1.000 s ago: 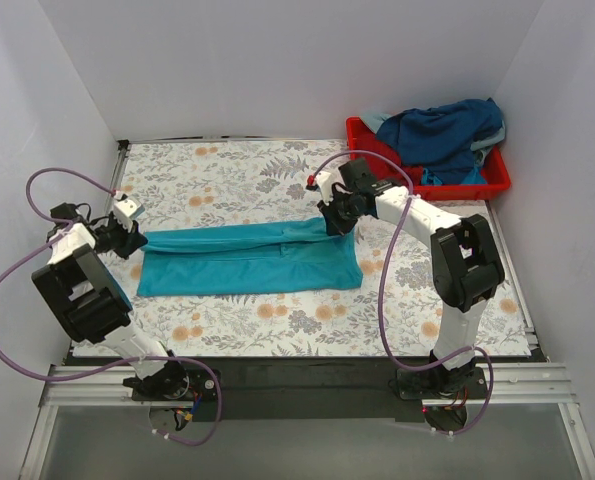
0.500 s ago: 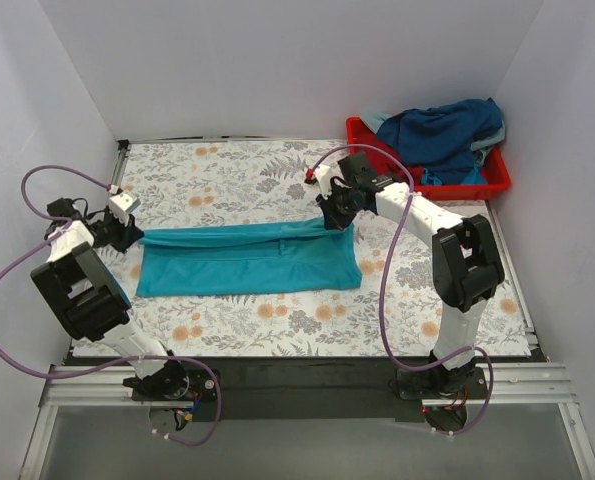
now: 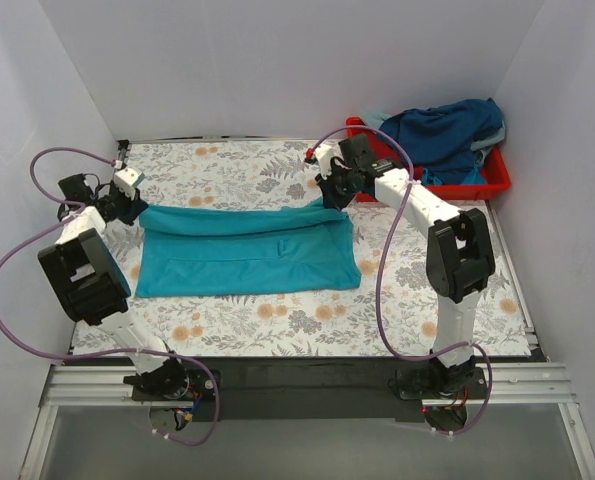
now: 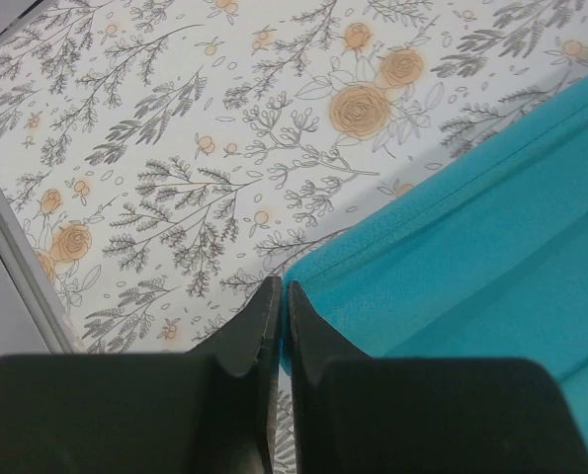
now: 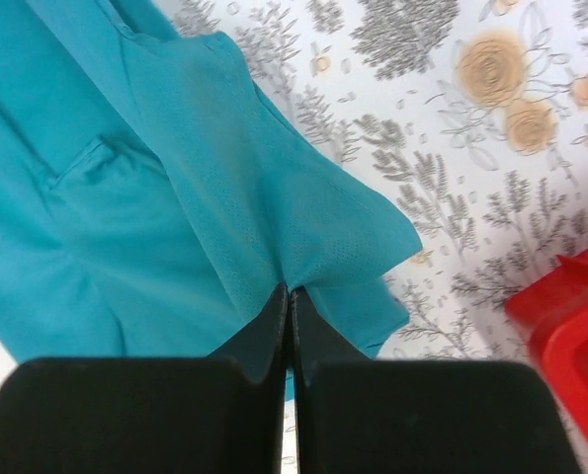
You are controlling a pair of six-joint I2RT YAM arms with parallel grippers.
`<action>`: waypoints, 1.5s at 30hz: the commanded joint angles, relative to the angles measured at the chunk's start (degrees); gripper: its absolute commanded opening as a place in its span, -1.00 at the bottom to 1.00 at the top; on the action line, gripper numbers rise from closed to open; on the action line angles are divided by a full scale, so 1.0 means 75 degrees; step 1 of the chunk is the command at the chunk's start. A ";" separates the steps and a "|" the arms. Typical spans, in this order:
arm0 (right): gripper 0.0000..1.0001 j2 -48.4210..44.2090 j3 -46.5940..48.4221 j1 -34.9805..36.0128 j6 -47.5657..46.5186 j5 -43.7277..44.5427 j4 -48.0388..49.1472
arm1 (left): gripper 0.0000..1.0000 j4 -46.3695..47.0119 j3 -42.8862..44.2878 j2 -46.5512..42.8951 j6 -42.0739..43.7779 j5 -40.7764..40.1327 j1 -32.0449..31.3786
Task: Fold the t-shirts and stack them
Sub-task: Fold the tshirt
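Note:
A teal-turquoise t-shirt (image 3: 247,252) lies stretched across the middle of the flowered table as a long band. My left gripper (image 3: 127,205) is shut on its far left corner (image 4: 303,281). My right gripper (image 3: 335,198) is shut on its far right corner, where the cloth (image 5: 303,237) bunches at the fingertips. Both corners are lifted toward the far side. More shirts, navy blue (image 3: 442,130) and teal, are heaped in the red tray (image 3: 497,185) at the far right.
The red tray's corner (image 5: 575,326) shows at the right of the right wrist view. White walls close in the table on three sides. The table's left edge strip (image 4: 17,267) runs close to my left gripper.
Both grippers have moved toward the far side, pulling the shirt's far edge with them. The band of cloth is now wider from front to back.

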 commanded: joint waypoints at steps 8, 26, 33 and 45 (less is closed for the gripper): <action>-0.97 -0.0065 0.0306 -0.0146 -0.0087 -0.0231 -0.0230 | -1.00 0.0635 0.0278 -0.0010 0.0002 -0.0131 0.0136; -0.97 -0.0394 -0.1277 0.0241 -0.0157 -0.0161 -0.0160 | -1.00 -0.0760 -0.0976 -0.0491 0.1784 0.0174 0.0687; -0.97 -0.0160 -0.1534 0.0358 -0.0157 -0.0114 -0.0043 | -1.00 -0.0585 -0.1223 -0.0140 0.2007 -0.0212 0.0687; -0.97 -0.0007 -0.1559 0.0475 -0.0157 -0.0067 0.0040 | -1.00 -0.0678 -0.1435 -0.0385 0.2114 -0.0073 0.0699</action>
